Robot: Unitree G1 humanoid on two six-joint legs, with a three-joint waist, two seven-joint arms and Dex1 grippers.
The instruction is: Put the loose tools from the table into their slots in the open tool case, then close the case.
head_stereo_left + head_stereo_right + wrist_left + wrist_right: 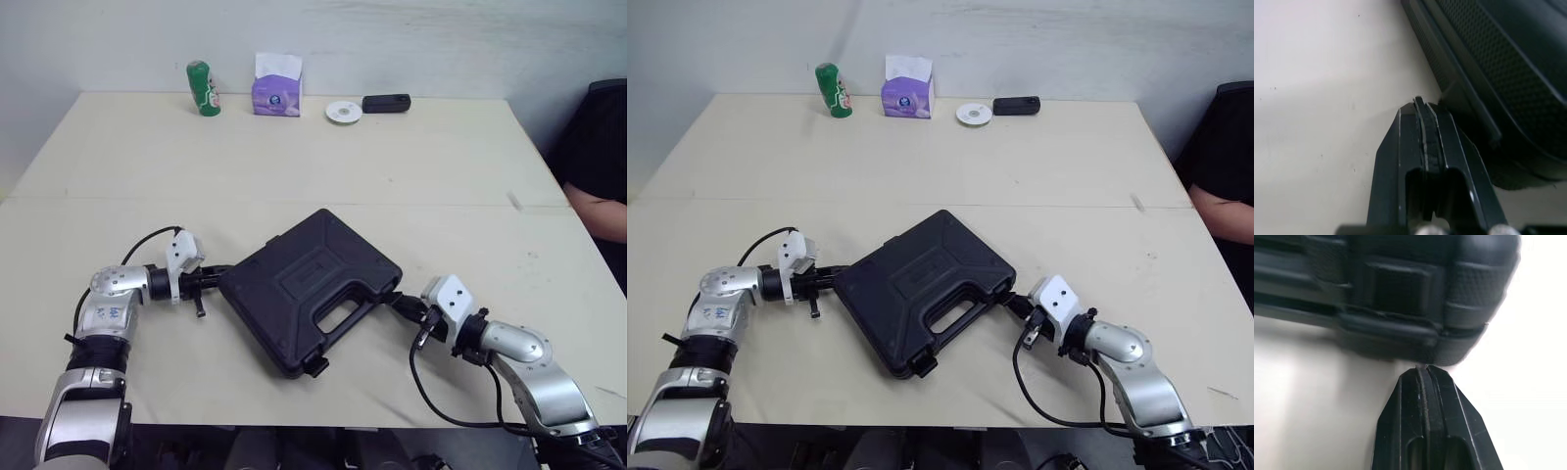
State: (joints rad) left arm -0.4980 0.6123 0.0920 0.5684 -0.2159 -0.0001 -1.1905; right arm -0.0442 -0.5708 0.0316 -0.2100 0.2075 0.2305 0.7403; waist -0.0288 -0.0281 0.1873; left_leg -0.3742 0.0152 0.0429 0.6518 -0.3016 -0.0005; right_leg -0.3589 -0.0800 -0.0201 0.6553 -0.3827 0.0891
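The black tool case [309, 289] lies closed near the middle of the table [392, 166], set on a diagonal with its lid down and its handle [338, 315] facing 5 o'clock. At the case's 9 o'clock, the left gripper [217, 278] meets its corner, fingers [1396, 147] pressed together on nothing. At 3 o'clock, the right gripper [400, 302] points at the corner beside the handle, its fingers [1400, 416] likewise together and empty. Along the far edge of the table stand a green can [203, 88] at 11 o'clock, a tissue box [277, 90] at 12, and a white disc [344, 112] and a black device [386, 103] toward 1. A person's arm [598, 211] rests off the table between 2 and 3 o'clock.
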